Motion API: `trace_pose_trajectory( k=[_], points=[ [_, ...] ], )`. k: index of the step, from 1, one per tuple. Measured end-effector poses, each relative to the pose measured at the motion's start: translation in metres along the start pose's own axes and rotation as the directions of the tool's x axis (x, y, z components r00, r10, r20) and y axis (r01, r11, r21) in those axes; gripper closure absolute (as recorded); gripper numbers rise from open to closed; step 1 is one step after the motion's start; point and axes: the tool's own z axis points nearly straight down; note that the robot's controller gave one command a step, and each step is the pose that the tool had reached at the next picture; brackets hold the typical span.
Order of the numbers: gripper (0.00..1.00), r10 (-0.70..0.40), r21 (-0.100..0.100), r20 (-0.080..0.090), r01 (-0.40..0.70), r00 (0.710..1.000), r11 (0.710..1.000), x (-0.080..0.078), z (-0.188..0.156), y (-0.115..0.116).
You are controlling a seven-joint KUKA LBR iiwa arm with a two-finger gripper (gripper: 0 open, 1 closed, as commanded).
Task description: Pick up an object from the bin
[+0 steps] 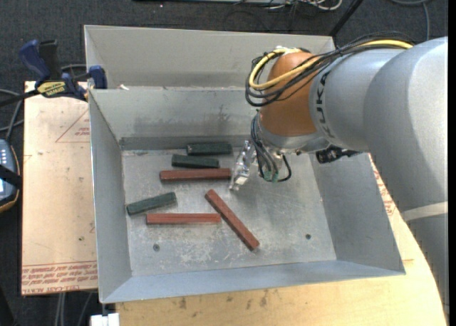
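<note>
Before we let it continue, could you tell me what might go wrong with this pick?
The gripper hangs by the right end of the upper red-brown bar, not over its middle; grasped there, the long bar might tilt or slip. A dark green block lies close beside that bar and could be dragged along. The slanted red-brown bar has its upper end just below the gripper and may get knocked.

Grey metal bin (105, 175): right part of the floor bare from the right wall to mid-floor, an open way in. Strip along the near wall also bare. Left and middle obstructed:
- Two dark green flat bars (209, 149) lie by the far wall.
- A long red-brown bar (196, 174) lies just near of them.
- A slanted dark green bar (151, 203) lies at left.
- A level red-brown bar (183, 218) and a diagonal red-brown bar (231, 219) lie close together mid-floor.

Gaps between the bars are narrow.
</note>
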Motion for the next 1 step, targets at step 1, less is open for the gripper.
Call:
trace_pose_trajectory(
  k=[1],
  points=[
    [1.0,0.022,0.006,-0.014,-0.022,1.0,1.0,0.0072,-0.02,-0.0034]
  ],
)
